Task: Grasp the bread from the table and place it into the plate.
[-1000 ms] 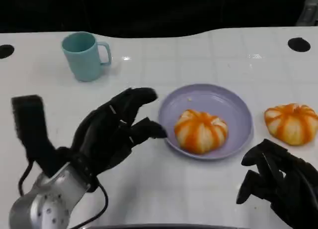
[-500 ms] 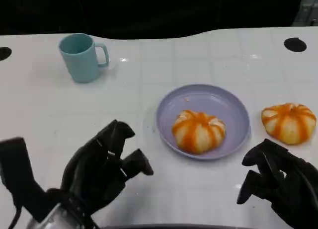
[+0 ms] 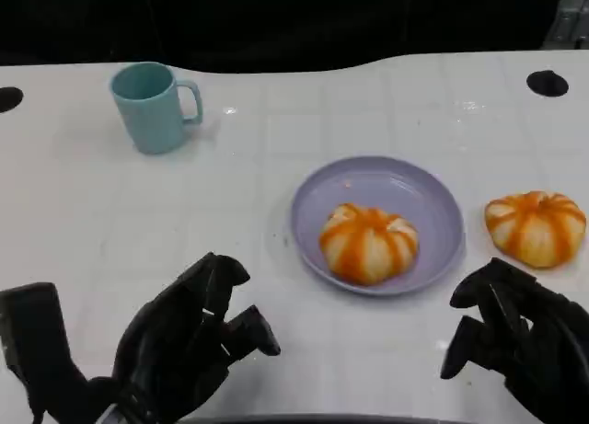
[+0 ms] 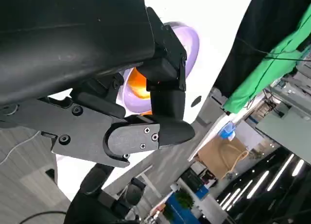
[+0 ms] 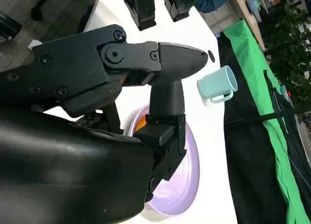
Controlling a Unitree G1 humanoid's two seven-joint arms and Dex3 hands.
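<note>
An orange-and-white striped bread (image 3: pixel 368 243) lies inside the lilac plate (image 3: pixel 433 199) at the table's middle. A second, similar bread (image 3: pixel 535 226) sits on the table just right of the plate. My left hand (image 3: pixel 189 337) hovers low at the front left, well short of the plate, holding nothing, fingers loosely curled and apart. My right hand (image 3: pixel 515 337) rests at the front right below the second bread, also holding nothing. The left wrist view shows the plate (image 4: pixel 187 49) and an orange patch of bread (image 4: pixel 137 85) behind my fingers. The right wrist view shows the plate (image 5: pixel 182 185).
A teal mug (image 3: pixel 150 105) stands at the back left, handle to the right; it also appears in the right wrist view (image 5: pixel 217 84). Two dark round holes (image 3: pixel 548 83) mark the table's far corners. The white table (image 3: pixel 276 166) runs to a dark back edge.
My left hand has drawn back from beside the plate toward the front left edge and dropped lower. The bread stays in the plate. The right hand has not moved.
</note>
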